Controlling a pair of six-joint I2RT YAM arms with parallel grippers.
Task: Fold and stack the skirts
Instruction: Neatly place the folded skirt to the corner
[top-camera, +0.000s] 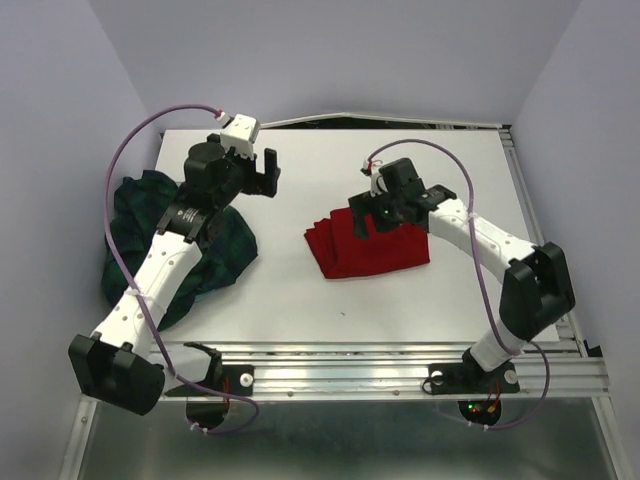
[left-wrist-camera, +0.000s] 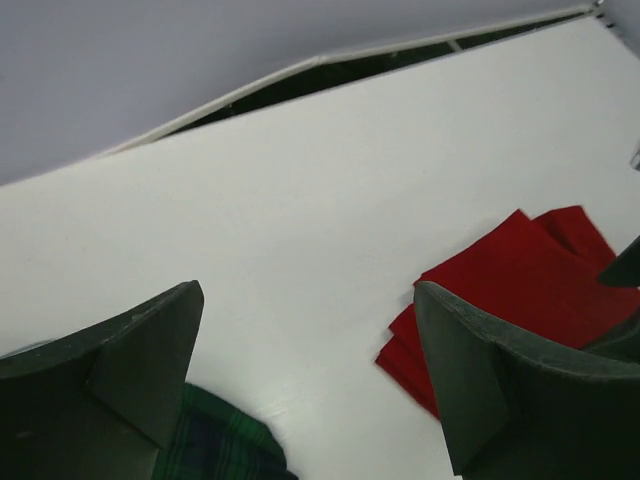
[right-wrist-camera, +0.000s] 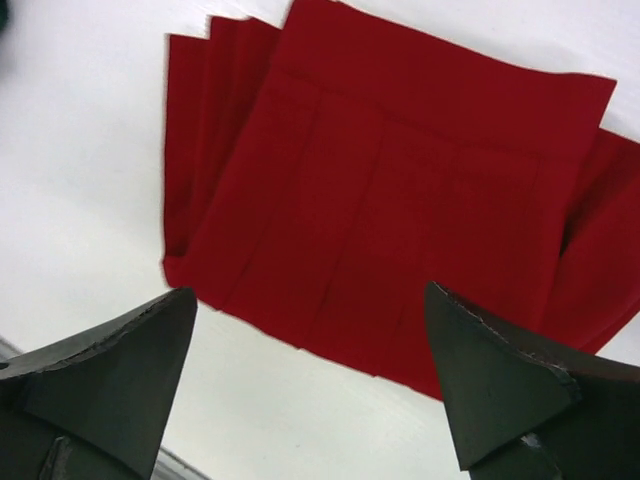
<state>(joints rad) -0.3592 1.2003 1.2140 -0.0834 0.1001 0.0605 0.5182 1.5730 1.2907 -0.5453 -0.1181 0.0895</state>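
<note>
White table (top-camera: 400, 300) holds the folded red skirt (right-wrist-camera: 400, 200) just below the wide-open right gripper (right-wrist-camera: 310, 292); the plaid skirt (top-camera: 215, 255) overhangs the left edge, beneath the wide-open left gripper (left-wrist-camera: 305, 290), with bare surface between the two skirts.

My left arm (top-camera: 165, 262) and right arm (top-camera: 480, 235) both show white tube-like links between chunky black joint housings. A thin purple cable (top-camera: 140, 128) loops alongside each one; the left one ends at a small white block (top-camera: 240, 127) by the wrist. In my wrist cameras the fingers (left-wrist-camera: 120, 370) are dark, matte wedges with blunt, slightly scuffed edges. Small red and green lights (top-camera: 487, 408) glow by the near right base (top-camera: 470, 376).
</note>
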